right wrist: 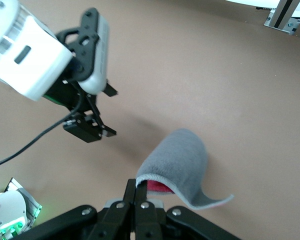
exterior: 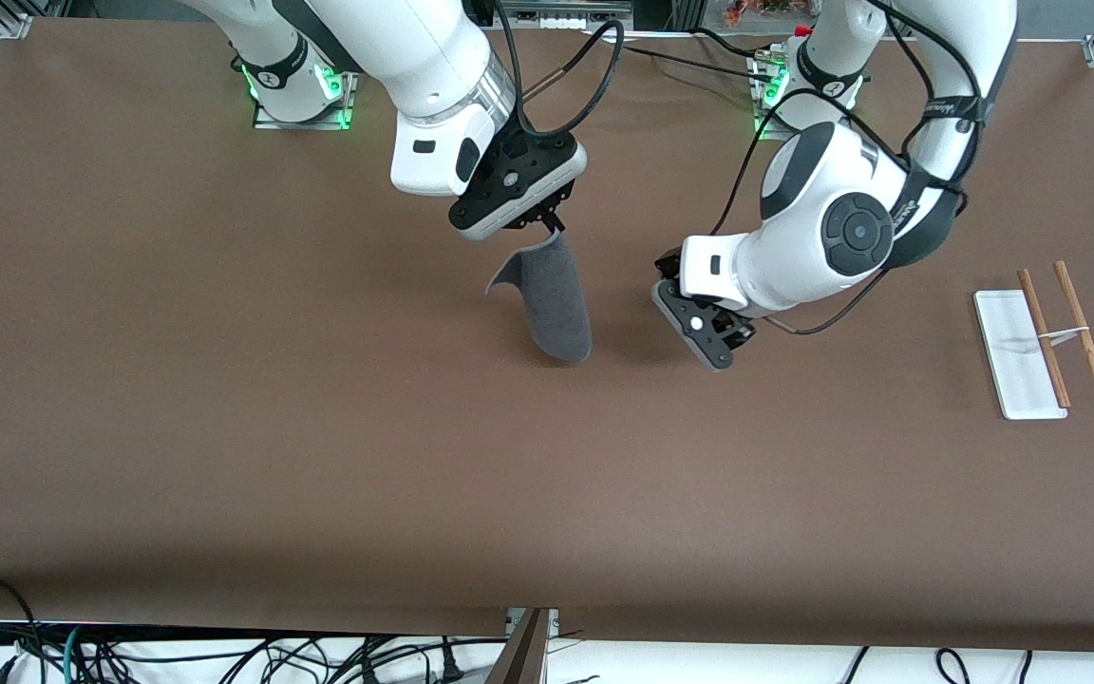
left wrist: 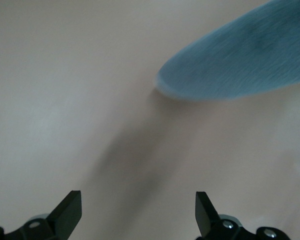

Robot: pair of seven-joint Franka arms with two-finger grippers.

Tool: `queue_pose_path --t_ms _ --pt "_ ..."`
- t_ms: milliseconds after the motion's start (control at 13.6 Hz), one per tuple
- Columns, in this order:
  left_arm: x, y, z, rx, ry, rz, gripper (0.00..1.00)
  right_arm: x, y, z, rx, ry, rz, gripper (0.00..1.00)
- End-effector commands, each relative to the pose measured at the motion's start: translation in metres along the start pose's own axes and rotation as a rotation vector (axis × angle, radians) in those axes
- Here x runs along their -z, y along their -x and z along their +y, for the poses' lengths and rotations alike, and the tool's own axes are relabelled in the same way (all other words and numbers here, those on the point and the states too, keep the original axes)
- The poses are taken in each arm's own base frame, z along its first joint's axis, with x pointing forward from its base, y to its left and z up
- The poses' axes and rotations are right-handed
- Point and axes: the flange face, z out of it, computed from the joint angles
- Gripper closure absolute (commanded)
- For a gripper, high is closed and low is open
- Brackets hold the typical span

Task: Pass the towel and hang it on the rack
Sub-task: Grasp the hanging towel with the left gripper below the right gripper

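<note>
The step in hand is judged to be the hand-over. The towel (exterior: pixel 552 299) is held at one upper corner by the right gripper (exterior: pixel 547 220), whose jaws are pressed fully together on the trim. The cloth hangs free above the table (exterior: pixel 224 427), grey face outward; the pink-red face is seen inside the fold in the right wrist view. The towel is suspended well apart from the rack (exterior: pixel 1046 342), toward the right arm's end of the table from it.

The left gripper (exterior: pixel 713 347) is positioned between the towel and the rack, just beside the hanging cloth. Its jaws are spread wide and nothing is held. In the left wrist view the towel's lower lobe is seen ahead of the fingers (left wrist: pixel 70 210), not yet between them; the exact gap is blurred and cannot be stated with confidence.

The next move calls for the left gripper to be advanced until the cloth lies between its jaws. Closure is required before release by the right gripper. The rack is untouched, with its two rods clear
</note>
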Motion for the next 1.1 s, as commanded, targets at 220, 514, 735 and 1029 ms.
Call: queue_pose_path --t_ms 220,514,735,1029 --pt "-0.049 0.003 -0.010 -0.238 0.070 0.197 0.00 0.010 0.000 -0.013 0.013 -0.024 0.015 1.00" --pt "-0.071 0.005 0.003 -0.295 0.104 0.344 0.00 0.011 0.000 -0.011 0.013 -0.023 0.016 1.00" --pt "-0.082 0.002 0.013 -0.335 0.098 0.434 0.00 0.011 0.000 -0.013 0.016 -0.026 0.015 1.00" --pt "-0.108 0.016 0.011 -0.395 0.095 0.567 0.05 0.011 0.001 -0.014 0.018 -0.030 0.014 1.00"
